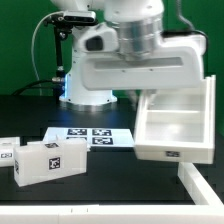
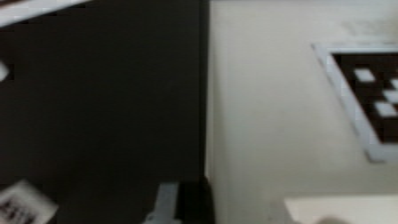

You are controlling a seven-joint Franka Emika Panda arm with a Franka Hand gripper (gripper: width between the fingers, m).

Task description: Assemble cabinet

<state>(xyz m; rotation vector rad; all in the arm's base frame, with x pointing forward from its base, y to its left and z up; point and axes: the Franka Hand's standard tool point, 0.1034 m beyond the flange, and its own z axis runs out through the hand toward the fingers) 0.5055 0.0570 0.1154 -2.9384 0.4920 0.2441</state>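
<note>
Noted white rail (image 1: 200, 186) nearest lens | found cabinet (image 1: 175, 122) tilted at exterior view's right, under arm, interior empty | read gripper (image 2: 183, 205) fingers as pinched narrow, grip unconfirmed | saw tagged block (image 1: 45, 160) unfitted near marker board (image 1: 92, 135) | judged assembly early.

Exterior view: bright, even light. White arm housing (image 1: 140, 65) at upper centre nearly blown out; cabinet (image 1: 175, 125) inside shades soft grey. Black table (image 1: 30, 110) swallows shadows. Low-res, slightly soft. Wrist view: heavy blur, printed tags (image 2: 377, 90) smeared, dark side featureless, nothing sharp.
</note>
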